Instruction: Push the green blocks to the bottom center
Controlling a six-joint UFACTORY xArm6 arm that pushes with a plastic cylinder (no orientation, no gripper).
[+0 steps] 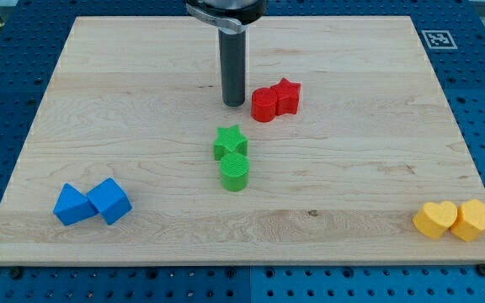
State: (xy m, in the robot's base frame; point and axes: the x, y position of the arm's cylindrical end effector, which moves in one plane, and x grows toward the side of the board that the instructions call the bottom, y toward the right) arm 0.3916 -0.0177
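A green star block (230,140) and a green round block (235,171) sit touching near the board's middle, the star just above the round one. My tip (234,103) rests on the board above the green star, a short gap away, and just left of the red blocks.
A red round block (263,104) and a red star block (287,96) touch, right of my tip. Two blue blocks (73,204) (110,200) lie at the bottom left. A yellow heart block (437,219) and a yellow hexagonal block (475,220) lie at the bottom right. The wooden board (125,101) sits on a blue perforated table.
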